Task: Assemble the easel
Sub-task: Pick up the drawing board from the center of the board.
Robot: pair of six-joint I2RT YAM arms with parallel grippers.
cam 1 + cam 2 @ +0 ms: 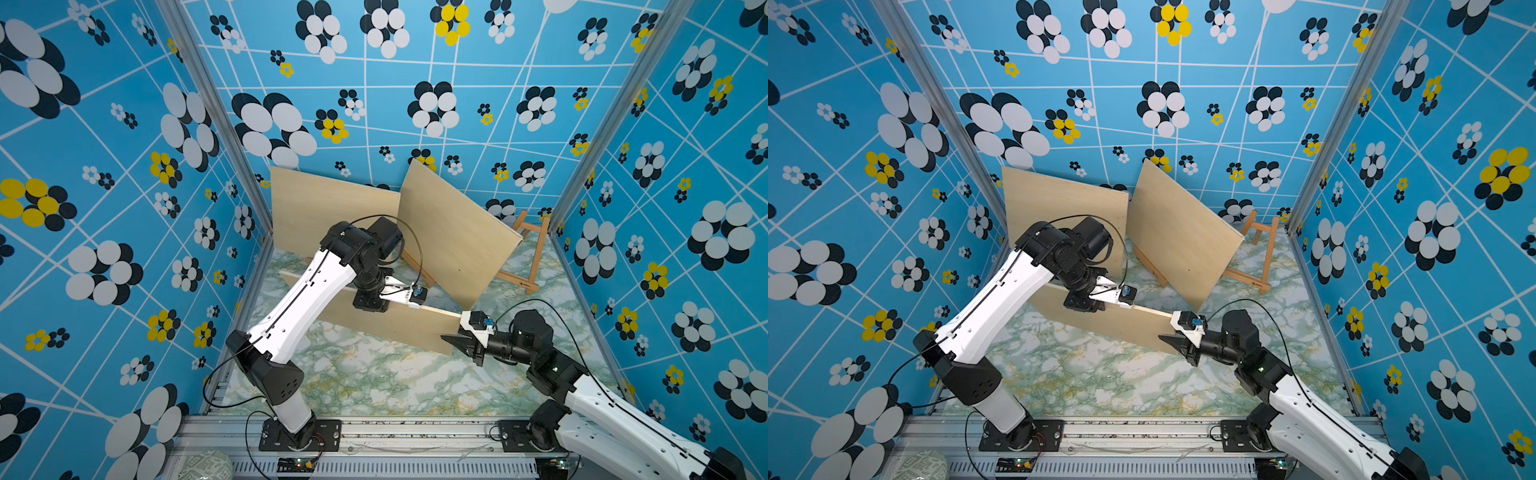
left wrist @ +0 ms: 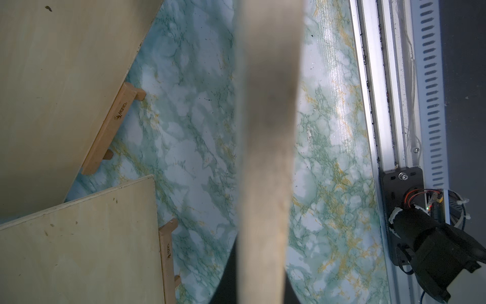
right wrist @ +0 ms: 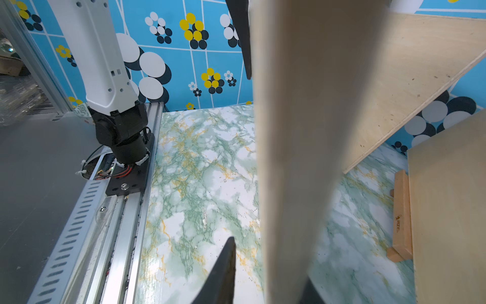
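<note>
Blue walls [image 1: 104, 166] printed with black, white and yellow flowers box in a glossy table [image 1: 374, 382] with a green-veined marble pattern. At the back lean two flat sheets of pale plywood, the left board [image 1: 332, 216] by the corner and the right board [image 1: 453, 232] tilted more steeply. Just beside the latter, in the right back corner, stands a small easel [image 1: 530, 253] of thin orange-brown slats. The front board [image 1: 395, 328], long and thin, is upright on edge across the table's middle. The left gripper [image 1: 371, 306] clamps its top edge from above. The right gripper [image 1: 460, 347] straddles its right end, black pointed fingers [image 3: 226, 268] narrowly parted, one clear of the wood.
</note>
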